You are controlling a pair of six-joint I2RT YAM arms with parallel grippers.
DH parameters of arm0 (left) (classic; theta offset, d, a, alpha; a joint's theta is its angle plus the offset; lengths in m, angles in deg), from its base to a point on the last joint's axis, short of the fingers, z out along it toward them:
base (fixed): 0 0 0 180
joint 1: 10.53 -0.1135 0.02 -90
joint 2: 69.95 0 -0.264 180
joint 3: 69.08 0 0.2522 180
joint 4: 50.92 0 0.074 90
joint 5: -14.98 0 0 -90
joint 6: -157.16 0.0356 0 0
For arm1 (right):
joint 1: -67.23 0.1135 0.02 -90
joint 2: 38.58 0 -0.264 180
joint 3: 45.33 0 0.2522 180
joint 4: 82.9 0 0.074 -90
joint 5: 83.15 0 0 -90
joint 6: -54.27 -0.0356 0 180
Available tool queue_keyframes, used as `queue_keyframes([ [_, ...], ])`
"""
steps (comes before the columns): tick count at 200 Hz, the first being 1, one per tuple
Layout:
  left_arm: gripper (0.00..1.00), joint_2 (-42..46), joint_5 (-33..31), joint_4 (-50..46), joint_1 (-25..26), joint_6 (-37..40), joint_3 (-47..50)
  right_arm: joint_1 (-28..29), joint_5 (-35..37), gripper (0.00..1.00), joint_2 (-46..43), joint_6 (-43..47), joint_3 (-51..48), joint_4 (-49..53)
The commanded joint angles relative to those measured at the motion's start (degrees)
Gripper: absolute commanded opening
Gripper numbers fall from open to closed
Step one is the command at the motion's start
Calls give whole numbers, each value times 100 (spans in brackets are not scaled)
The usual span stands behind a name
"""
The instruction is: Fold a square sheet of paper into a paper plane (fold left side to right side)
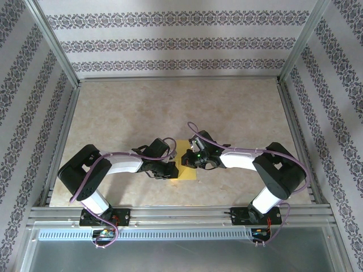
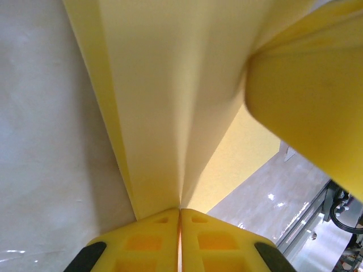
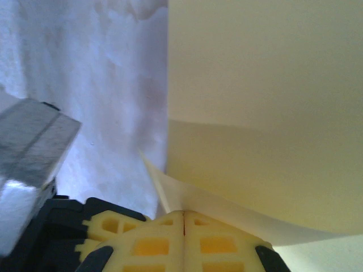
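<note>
Beige table (image 1: pixel 227 107) | square sheet of paper (image 1: pixel 186 169) mid-table | left gripper (image 2: pixel 180 212), right gripper (image 3: pixel 184 213) each clamped on it

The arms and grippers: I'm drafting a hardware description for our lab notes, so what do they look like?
The left arm and right arm have black joint housings joined by white links, each trailed by a purple cable. The left gripper and right gripper carry bright yellow fingers moulded with a grid of recesses, black at their outer bases.

The square sheet of paper (image 2: pixel 164 102) looks matt and smooth, the table (image 2: pixel 45 170) glossy.
</note>
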Motion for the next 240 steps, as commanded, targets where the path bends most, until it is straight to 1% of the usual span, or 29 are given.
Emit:
queue_keyframes([
  [1, 10, -156, -33, -101, 97, -67, 58, 37, -15, 0, -174, 87, -39, 88],
  [60, 8, -163, -125, -216, 112, -60, 22, 198, -46, 0, 62, 95, -8, -10],
  [123, 6, -193, -318, -585, 112, -60, -56, 198, 239, 0, 336, 410, -70, 54],
  [201, 5, -336, -371, -793, 111, -102, -109, -145, 323, 0, 377, 806, -228, 17],
  [240, 5, -360, -368, -811, 113, -110, -96, -405, 289, 0, 320, 927, -294, -91],
])
